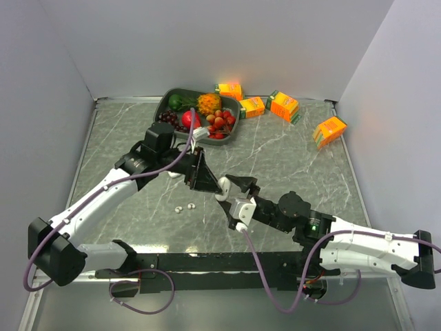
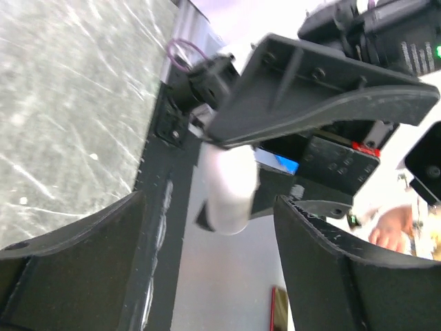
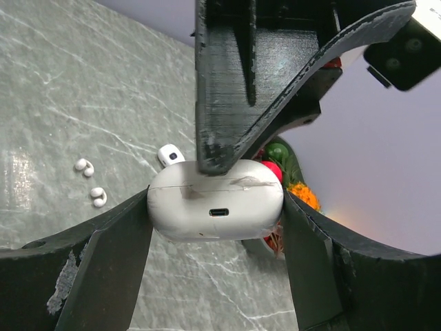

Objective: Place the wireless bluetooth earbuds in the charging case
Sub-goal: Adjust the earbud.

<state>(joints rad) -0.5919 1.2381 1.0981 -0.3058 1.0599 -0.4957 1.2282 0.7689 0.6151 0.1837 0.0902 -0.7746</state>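
Grey marbled table, tiny white earbuds mid-table, fruit tray and four orange cartons at back

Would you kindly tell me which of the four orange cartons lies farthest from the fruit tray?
The carton alone near the right wall; the other three sit in a row close by the tray.

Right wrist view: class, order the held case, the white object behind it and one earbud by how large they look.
1. The case, largest by far, though nearest the camera.
2. The white object, partly hidden, so its full size is unsure.
3. The earbud, smallest.
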